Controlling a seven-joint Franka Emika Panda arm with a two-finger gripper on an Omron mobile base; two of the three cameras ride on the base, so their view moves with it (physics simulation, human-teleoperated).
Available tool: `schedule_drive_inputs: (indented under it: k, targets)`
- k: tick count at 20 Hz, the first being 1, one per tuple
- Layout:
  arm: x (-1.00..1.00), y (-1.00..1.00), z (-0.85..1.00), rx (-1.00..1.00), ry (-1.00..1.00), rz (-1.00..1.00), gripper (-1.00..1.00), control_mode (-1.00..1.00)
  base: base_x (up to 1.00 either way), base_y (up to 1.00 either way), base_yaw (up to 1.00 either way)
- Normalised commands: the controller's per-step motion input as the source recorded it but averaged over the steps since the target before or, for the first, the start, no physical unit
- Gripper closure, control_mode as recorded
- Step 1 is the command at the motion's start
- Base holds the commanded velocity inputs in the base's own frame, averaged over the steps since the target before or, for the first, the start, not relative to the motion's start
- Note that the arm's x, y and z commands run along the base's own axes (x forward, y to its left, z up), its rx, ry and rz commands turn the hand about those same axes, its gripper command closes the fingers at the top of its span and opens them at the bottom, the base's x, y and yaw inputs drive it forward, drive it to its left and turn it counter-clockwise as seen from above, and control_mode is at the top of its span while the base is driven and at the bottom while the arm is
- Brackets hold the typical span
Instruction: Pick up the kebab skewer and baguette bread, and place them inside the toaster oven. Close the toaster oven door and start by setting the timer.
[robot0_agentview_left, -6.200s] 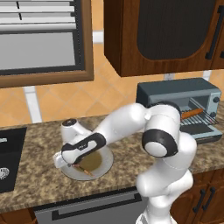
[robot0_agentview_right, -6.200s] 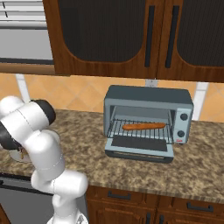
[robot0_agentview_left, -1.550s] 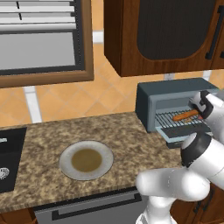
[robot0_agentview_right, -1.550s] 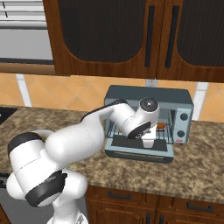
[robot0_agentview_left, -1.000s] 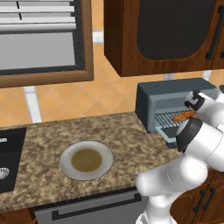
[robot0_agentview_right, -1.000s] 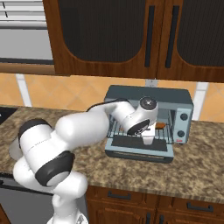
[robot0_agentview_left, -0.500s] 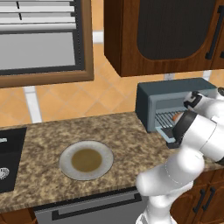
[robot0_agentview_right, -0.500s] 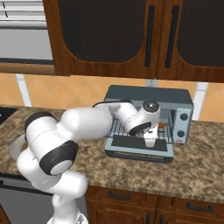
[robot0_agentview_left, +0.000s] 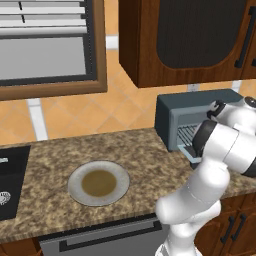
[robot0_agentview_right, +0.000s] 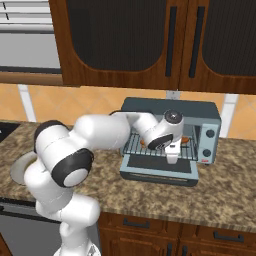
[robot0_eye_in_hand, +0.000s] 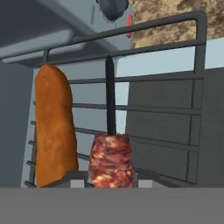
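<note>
In the hand view my gripper is shut on the kebab skewer. A reddish-brown meat chunk sits between the fingertips, and the dark stick points out over the wire rack. The baguette bread lies on that rack just left of the skewer. In the right base view the gripper hangs at the mouth of the grey-blue toaster oven, above the lowered toaster oven door. A bit of the orange baguette bread shows behind the hand. In the left base view my arm hides most of the toaster oven.
An empty grey plate with a brown centre sits on the granite counter left of the oven. In the right base view the plate's edge shows behind the arm. The oven's knobs are on its right side. Dark wood cabinets hang above.
The gripper has come from the plate to the oven mouth with the skewer. In the last second the elbow has swung round while the hand has barely shifted.
</note>
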Motion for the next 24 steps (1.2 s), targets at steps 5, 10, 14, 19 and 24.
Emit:
schedule_drive_inputs:
  k: [5, 10, 14, 19, 24]
  targets:
    - [0.01, 0.0, 0.0, 0.0, 0.0, 0.0, -1.0, -1.0, 0.0, 0.0, 0.0]
    - [0.0, 0.0, 0.0, 0.0, 0.0, 0.0, -1.0, -1.0, 0.0, 0.0, 0.0]
    - [-0.11, -0.04, 0.02, 0.0, 0.0, 0.0, -1.0, -1.0, 0.0, 0.0, 0.0]
    - [-0.26, -0.27, 0.25, 0.0, -0.03, 0.01, -1.0, -1.0, 0.0, 0.0, 0.0]
    - [-0.29, -0.28, 0.36, 0.0, 0.0, 0.06, -1.0, -1.0, 0.0, 0.0, 0.0]
